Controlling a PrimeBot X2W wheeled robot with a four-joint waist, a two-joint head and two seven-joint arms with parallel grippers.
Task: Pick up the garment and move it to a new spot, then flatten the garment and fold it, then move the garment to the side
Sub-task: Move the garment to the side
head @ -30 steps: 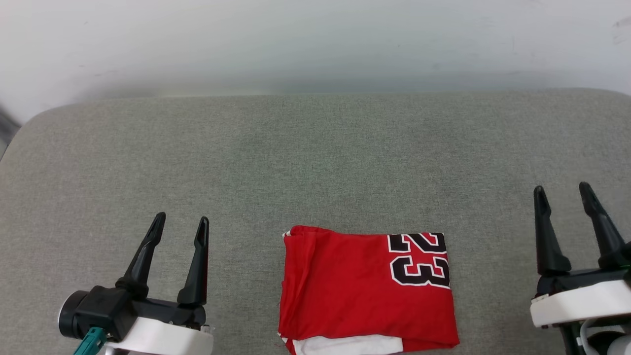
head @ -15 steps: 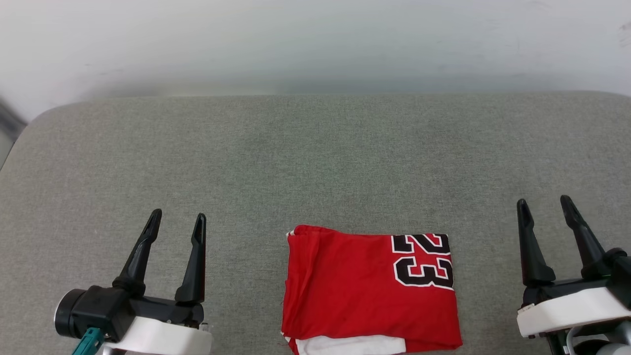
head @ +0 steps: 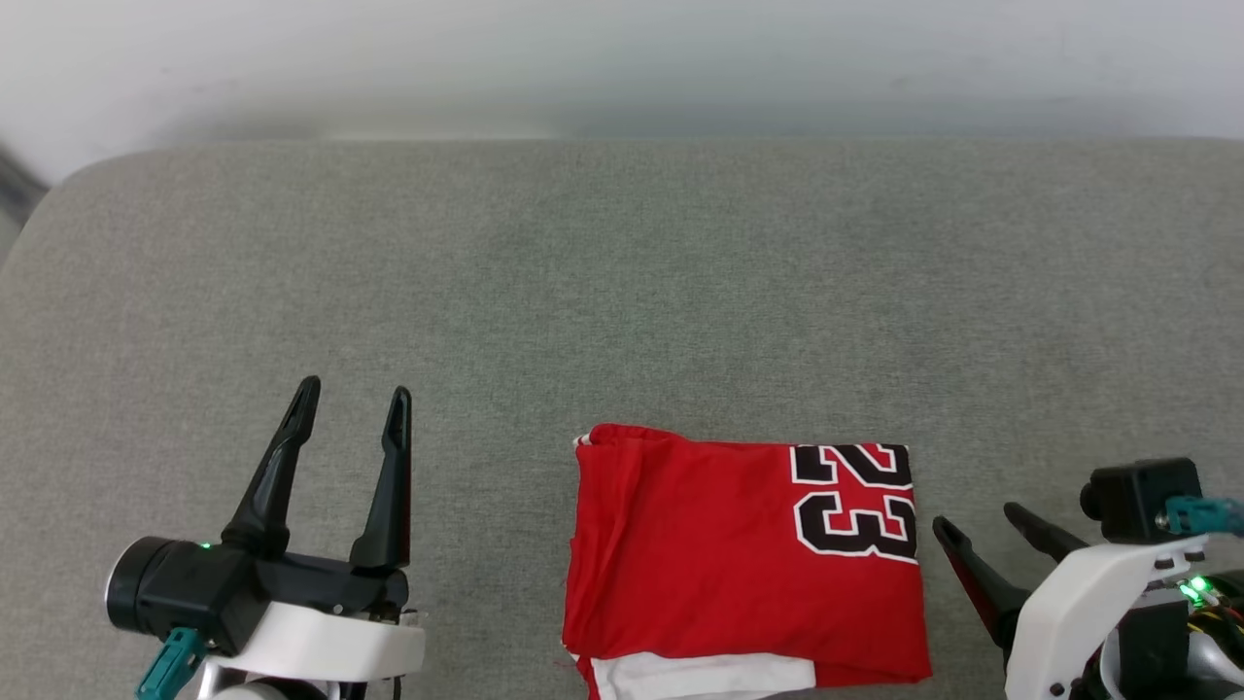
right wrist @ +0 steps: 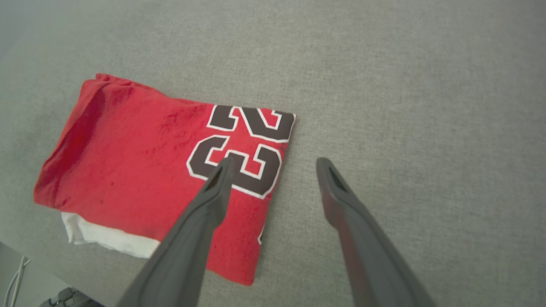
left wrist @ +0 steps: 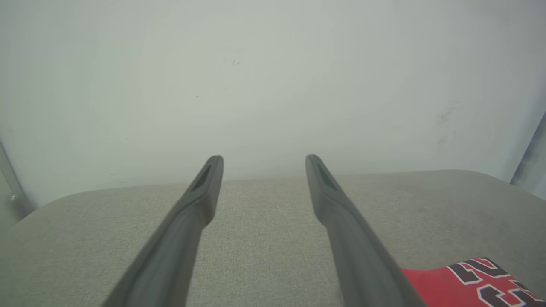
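The garment (head: pixel 719 564) lies folded into a red rectangle near the front of the grey fabric surface (head: pixel 622 292). A black "23" sits at its right end and a white strip shows along its near edge. My left gripper (head: pixel 355 389) stands open to its left, apart from it, with nothing between the fingers. Well above the surface, just off the garment's right edge, my right gripper (head: pixel 976 516) is also open and holds nothing. In the right wrist view the right gripper (right wrist: pixel 274 161) hangs over the garment (right wrist: pixel 128 162), its left finger above the "23". The left wrist view has the left gripper (left wrist: pixel 263 158) and a corner of the garment (left wrist: pixel 473 283).
A pale wall (head: pixel 622 68) rises behind the surface's far edge. The surface's back left corner (head: pixel 68 185) is rounded. In the right wrist view, the surface's near edge drops off by the garment, with a cable (right wrist: pixel 13 277) on the floor below.
My right gripper has tipped down and swung in toward the garment's right edge. The head view has shifted a little. The left gripper and the garment have kept their places.
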